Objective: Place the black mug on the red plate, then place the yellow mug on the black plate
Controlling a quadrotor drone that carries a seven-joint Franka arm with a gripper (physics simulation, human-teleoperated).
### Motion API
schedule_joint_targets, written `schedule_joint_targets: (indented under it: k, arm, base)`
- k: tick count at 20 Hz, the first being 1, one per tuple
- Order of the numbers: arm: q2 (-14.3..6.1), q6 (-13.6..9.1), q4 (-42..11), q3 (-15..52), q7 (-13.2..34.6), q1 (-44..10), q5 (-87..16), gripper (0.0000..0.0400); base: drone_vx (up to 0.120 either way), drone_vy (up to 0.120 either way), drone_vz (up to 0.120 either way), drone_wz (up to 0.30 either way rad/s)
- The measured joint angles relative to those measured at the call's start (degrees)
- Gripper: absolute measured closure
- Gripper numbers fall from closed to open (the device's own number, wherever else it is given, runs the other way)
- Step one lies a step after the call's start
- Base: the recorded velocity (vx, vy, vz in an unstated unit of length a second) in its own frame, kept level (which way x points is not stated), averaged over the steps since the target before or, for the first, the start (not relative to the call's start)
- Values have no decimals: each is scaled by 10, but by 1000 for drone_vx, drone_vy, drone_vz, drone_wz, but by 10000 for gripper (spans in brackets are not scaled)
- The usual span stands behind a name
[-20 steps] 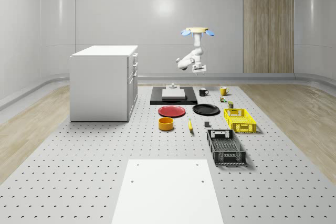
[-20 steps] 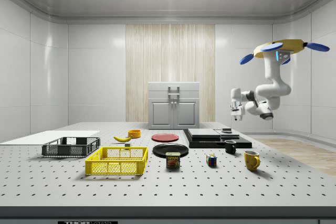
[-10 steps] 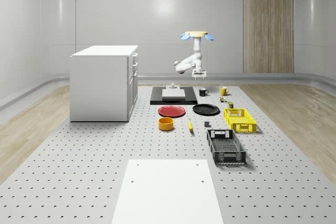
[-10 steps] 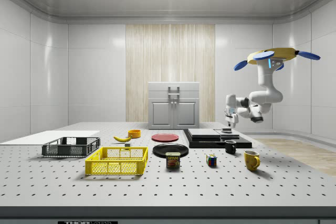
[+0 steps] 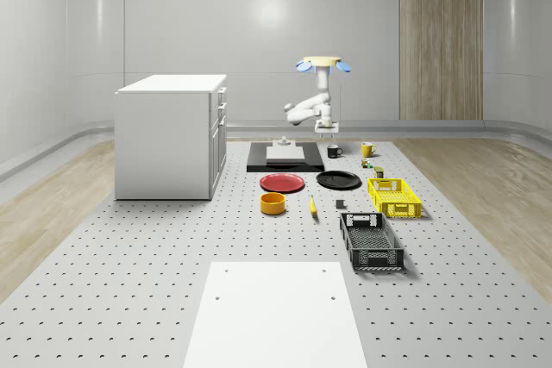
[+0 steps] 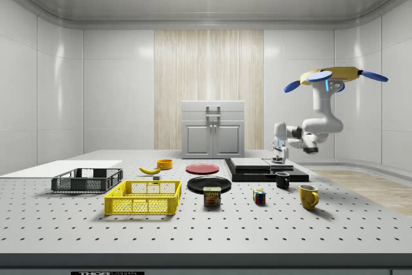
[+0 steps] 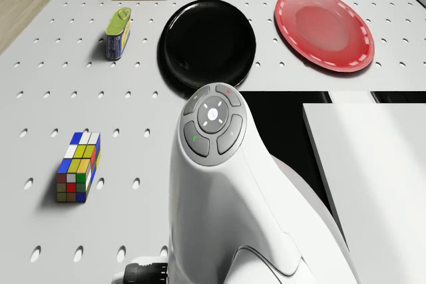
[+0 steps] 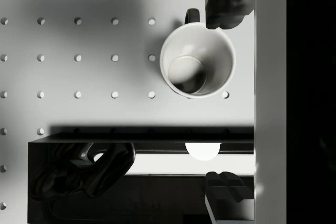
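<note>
The black mug [image 5: 334,151] stands on the table beside the dark slab, with the yellow mug [image 5: 366,149] to the whole-scene view's right of it. The red plate [image 5: 283,183] and black plate [image 5: 338,180] lie nearer the camera, both bare. The drone [image 5: 320,63] hovers over the table's far end. Its gripper [image 5: 327,129] points down, a little above the black mug [image 6: 282,180]. In the wrist view the mug [image 8: 198,60] shows its white inside. The gripper [image 8: 224,99] is open, its fingers [image 8: 226,3] wide apart and offset towards the mug's rim.
A dark slab [image 5: 285,158] with a white block lies next to the black mug. A Rubik's cube [image 7: 78,167], a can [image 7: 118,31], a yellow basket [image 5: 394,196] and a black basket [image 5: 371,241] sit along the whole-scene view's right. A white cabinet [image 5: 171,135] stands left.
The drone has sunk lower and shifted towards the side view's left. The gripper has turned to point down and come down close above the black mug.
</note>
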Motion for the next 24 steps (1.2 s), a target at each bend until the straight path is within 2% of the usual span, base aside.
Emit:
schedule_joint_targets:
  k: [5,9,24]
  arm:
    - [-15,13,1,5,6,-6,8,0]
    - [-25,23,2,6,16,-17,10,0]
    - [-76,94,19,-60,19,-24,-42,0]
  base:
    - [0,0,-120,0]
    - [0,0,0,0]
    - [0,0,0,0]
